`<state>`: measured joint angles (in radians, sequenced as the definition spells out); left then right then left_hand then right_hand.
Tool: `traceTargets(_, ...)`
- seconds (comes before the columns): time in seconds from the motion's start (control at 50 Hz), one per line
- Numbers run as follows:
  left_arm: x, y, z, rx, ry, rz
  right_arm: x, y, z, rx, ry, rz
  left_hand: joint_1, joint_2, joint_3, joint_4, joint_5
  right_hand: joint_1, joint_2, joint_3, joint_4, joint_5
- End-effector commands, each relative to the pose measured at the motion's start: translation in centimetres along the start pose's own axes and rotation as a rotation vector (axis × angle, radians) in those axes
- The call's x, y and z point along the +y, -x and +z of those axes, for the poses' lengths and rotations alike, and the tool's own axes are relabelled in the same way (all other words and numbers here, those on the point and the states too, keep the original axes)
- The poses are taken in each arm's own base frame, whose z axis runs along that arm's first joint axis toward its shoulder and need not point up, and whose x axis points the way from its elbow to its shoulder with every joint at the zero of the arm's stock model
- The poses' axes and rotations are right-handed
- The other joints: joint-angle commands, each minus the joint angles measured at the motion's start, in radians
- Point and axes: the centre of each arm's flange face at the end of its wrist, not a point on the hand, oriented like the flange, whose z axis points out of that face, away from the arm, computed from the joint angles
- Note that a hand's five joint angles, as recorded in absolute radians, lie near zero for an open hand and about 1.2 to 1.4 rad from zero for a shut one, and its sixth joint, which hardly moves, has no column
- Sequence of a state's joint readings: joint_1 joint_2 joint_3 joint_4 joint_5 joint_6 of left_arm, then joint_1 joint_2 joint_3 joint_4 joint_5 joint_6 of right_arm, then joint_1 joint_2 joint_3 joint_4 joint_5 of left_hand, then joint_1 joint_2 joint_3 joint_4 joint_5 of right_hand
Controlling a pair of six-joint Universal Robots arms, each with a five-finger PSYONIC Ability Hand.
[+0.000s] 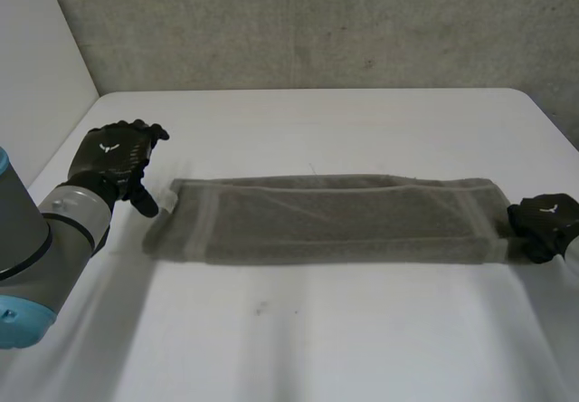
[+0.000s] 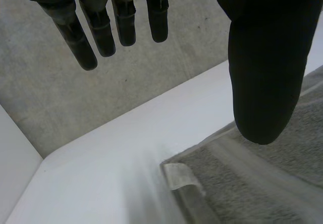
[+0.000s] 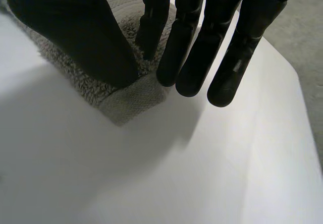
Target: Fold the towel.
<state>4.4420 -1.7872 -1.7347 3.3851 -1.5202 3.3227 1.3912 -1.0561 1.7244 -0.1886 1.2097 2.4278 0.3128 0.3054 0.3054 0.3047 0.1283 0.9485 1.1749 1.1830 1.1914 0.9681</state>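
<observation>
A grey towel (image 1: 326,219) lies folded into a long strip across the white table (image 1: 317,339). My left hand (image 1: 113,157) hovers open just off the strip's left end, fingers (image 2: 103,30) straight and apart from the thumb. That end's corner, with a small white tag (image 2: 179,176), lies below the thumb. My right hand (image 1: 543,221) is at the strip's right end. There its thumb (image 3: 75,32) and fingers (image 3: 186,47) close together on the towel's near right corner (image 3: 133,100), pinching it against the table.
A rough grey wall (image 1: 317,22) runs behind the table's far edge. A white side wall (image 1: 36,58) rises at the left. The table's right edge (image 3: 298,82) passes close beside my right hand.
</observation>
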Motion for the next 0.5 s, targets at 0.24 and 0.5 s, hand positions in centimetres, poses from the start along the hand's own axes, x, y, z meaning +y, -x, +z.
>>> traceTargets(0.24, -0.3, 0.0, -0.4, -0.002, -0.008, 0.000, -1.7, -10.7, -0.2, 0.341, 0.064, -0.162, -0.032, -0.024, -0.024, -0.023, -0.022, 0.448, 0.221, 0.213, 0.205, 0.254)
traceTargets(0.5, -1.3, 0.2, -1.1, -0.008, -0.041, -0.001, -18.3, 11.2, -5.7, -0.057, -0.523, -0.317, -0.126, -0.118, -0.118, -0.118, -0.116, 0.448, 0.221, 0.213, 0.205, 0.254)
